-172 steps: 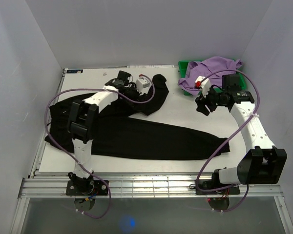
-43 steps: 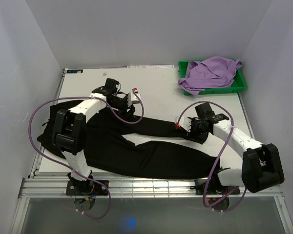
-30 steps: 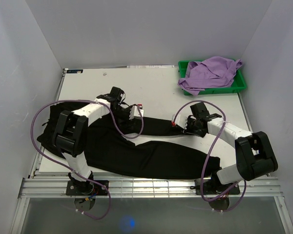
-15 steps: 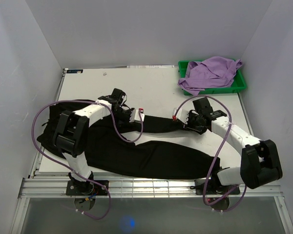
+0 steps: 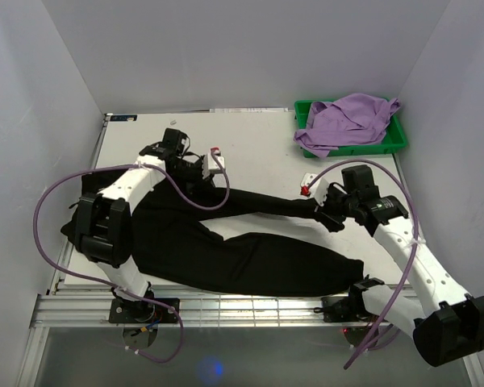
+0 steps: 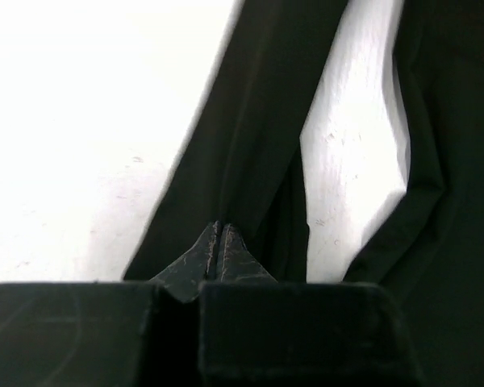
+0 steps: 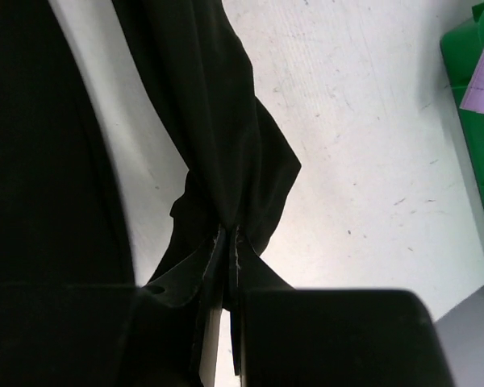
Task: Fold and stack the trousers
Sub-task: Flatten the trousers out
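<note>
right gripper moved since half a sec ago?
Yes. The right gripper, shut on the trousers, has shifted right, nearer the right edge of the table.

Plain black, no pattern, on the trousers (image 5: 250,260) from 9 to 4 o'clock. White, faintly speckled, on the table (image 5: 262,149). Bright green on the tray (image 5: 397,143) at 1 o'clock; lilac purple on the garment (image 5: 347,119) inside. White shells with black joints on the left arm (image 5: 133,184) and right arm (image 5: 415,256); purple on the cables (image 5: 42,211). Pale grey on the walls (image 5: 226,48).
</note>
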`<action>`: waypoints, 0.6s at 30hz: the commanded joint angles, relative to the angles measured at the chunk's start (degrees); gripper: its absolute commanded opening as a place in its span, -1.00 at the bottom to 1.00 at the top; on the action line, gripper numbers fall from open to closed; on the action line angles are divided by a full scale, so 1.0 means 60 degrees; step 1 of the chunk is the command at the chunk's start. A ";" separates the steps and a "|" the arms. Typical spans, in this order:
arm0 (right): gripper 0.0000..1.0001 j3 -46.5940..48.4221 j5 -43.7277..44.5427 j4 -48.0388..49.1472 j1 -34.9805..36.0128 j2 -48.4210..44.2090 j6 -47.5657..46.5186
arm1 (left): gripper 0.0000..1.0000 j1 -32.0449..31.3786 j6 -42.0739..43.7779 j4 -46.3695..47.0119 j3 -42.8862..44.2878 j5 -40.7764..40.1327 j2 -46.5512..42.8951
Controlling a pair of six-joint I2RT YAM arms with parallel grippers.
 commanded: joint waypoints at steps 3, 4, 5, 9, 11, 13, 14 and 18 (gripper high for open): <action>-0.85 -0.0131 -0.1039 -0.0775 -0.0394 -0.0197 0.1302 | -1.00 0.0390 -0.2840 -0.0004 0.1937 0.1540 0.0886; -0.85 0.0014 -0.1461 -0.0789 -0.0772 0.0283 0.1405 | -1.00 0.0405 -0.3342 0.0070 0.2332 0.1585 0.1267; -0.85 0.0132 -0.1726 -0.0789 -0.1037 0.0593 0.1464 | -1.00 0.0390 -0.3883 0.0187 0.3191 0.1600 0.2126; -0.84 0.1273 -0.3074 -0.1328 -0.2297 0.2467 0.1728 | -1.00 0.0405 -0.6302 0.0830 0.5316 0.1264 0.4109; -0.85 0.2192 -0.3661 -0.1827 -0.2971 0.3708 0.1699 | -0.88 0.0405 -0.7226 0.0978 0.6068 0.1044 0.4710; -0.84 0.2767 -0.4216 -0.2571 -0.3627 0.4822 0.1568 | -0.42 0.0405 -0.7782 0.1096 0.6889 0.0532 0.5356; -0.85 0.3306 -0.4292 -0.2750 -0.3777 0.5163 0.1451 | -0.26 0.0405 -0.7829 0.1067 0.7109 0.0371 0.5488; -0.85 0.4290 -0.4278 -0.3103 -0.4145 0.6380 0.1435 | 0.61 0.0521 -0.7800 0.1168 0.6820 -0.0289 0.5198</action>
